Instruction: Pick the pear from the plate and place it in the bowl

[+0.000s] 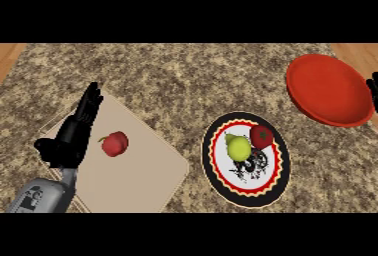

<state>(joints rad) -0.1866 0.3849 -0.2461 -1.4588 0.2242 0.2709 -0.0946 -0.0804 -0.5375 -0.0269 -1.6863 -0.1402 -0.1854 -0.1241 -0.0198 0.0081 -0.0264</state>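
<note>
A yellow-green pear (238, 147) lies on a round plate (221, 180) with a black and red patterned rim, right of the counter's middle. A red tomato-like fruit (261, 136) touches the pear on its upper right. The red bowl (329, 90) stands at the far right, up and right of the plate, with nothing inside that shows. My left hand (74, 132) rests open over the left edge of a cutting board, fingers straight and pointing up. Of my right hand (373, 90) only a dark sliver shows at the right edge, beside the bowl.
A beige cutting board (140, 175) lies at the left, with a red apple-like fruit (114, 144) on it just right of my left hand. The speckled granite counter (184, 75) stretches across the view; wooden strips show at both upper corners.
</note>
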